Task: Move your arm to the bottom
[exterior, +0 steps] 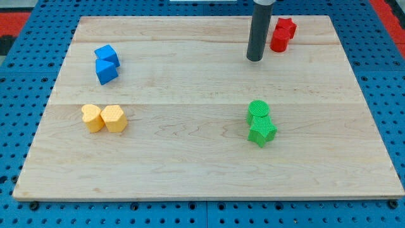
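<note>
While no writing shows, my tip [254, 59] rests gripperless beside the red blocks [282, 34].

Two blue blocks [106, 63] touch at the tabletop's [190, 164] upper left, two yellow blocks [104, 118] below them. Red blocks [282, 34] sit top right; two green blocks [260, 123] right of centre.

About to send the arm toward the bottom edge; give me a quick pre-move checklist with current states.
1. My tip visible, near the view's top: ok.
2. Tip apart from the red star-shaped block on its right: ok.
3. Straight path down clear: not ok, the green cylinder block and green star-shaped block sit directly below.
4. Blue blocks and yellow blocks far off at the view's left: ok.
5. Bare wooden board along the bottom: ok.
</note>
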Controlling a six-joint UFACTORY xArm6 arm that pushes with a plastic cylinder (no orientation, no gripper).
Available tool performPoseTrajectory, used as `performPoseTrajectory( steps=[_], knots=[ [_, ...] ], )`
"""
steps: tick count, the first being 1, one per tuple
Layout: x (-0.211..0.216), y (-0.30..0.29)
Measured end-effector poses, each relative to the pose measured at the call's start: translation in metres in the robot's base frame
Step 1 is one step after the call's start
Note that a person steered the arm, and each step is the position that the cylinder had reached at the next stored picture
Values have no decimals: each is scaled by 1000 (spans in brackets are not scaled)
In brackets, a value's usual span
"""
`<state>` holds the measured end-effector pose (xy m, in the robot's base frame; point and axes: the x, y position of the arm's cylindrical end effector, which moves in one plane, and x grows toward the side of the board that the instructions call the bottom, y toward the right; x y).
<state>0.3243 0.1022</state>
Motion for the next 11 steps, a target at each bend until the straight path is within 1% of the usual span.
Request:
performPoseTrajectory(
  steps=[1, 4, 5, 6, 7, 8, 9, 10, 11],
  knots=[
    [0, -12],
    [2, -14],
    [4, -46],
    [47, -85],
    [110, -133],
    [134, -153],
    [189, -136],
    [225, -116],
    [217, -63]
  ],
)
